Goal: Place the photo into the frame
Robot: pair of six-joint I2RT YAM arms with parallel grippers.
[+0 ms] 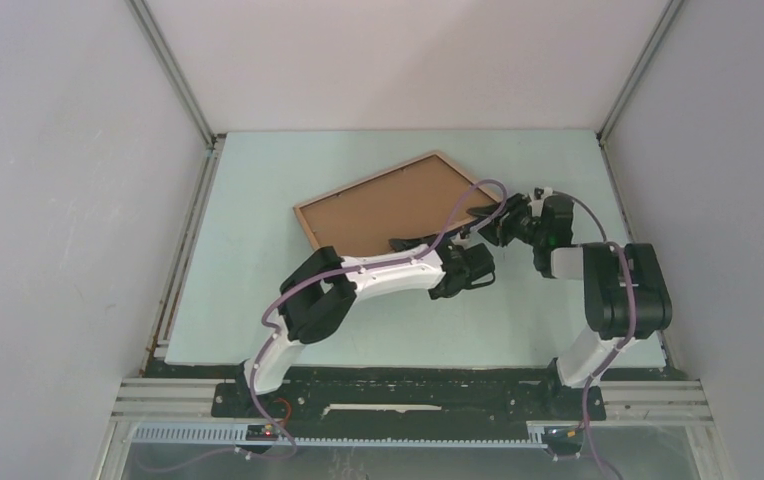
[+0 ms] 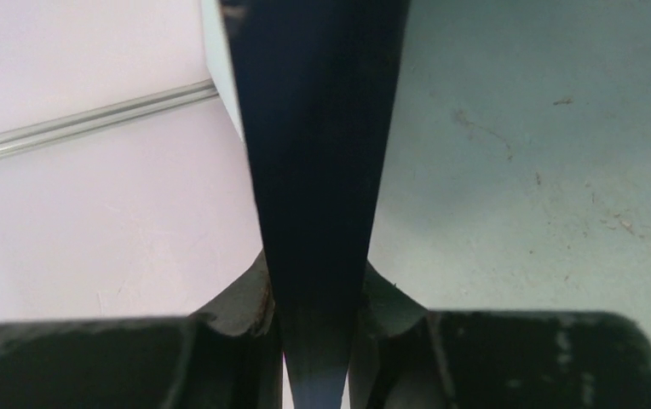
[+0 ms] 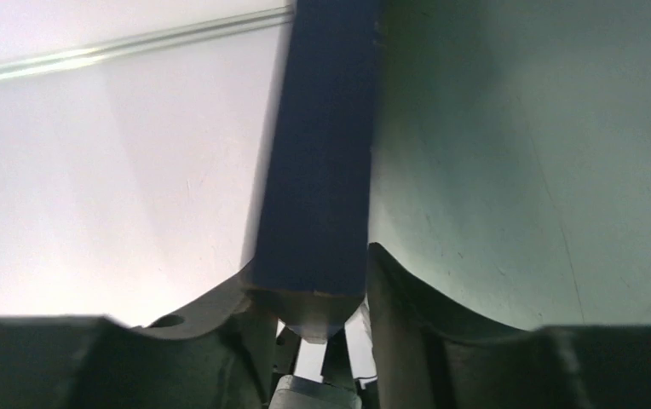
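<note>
Nearest the arm bases, the left gripper [image 1: 470, 262] is reaching in from the left and clamping the frame's [image 1: 368, 181] near edge. In its wrist view the left gripper [image 2: 318, 294] is pressing both fingers against a dark navy strip of the frame [image 2: 318, 170]. Just beyond and to the right, the right gripper [image 1: 506, 222] is letting go of the frame's near right corner. Its own camera shows the right gripper [image 3: 309, 294] with the blue bar of the frame [image 3: 322, 153] between its fingers. The frame is lying askew, wood side up, around the middle of the pale green table [image 1: 258, 170]. The photo [image 1: 388, 205] is filling the opening, brown back up. The near edge is lifted off the table.
</note>
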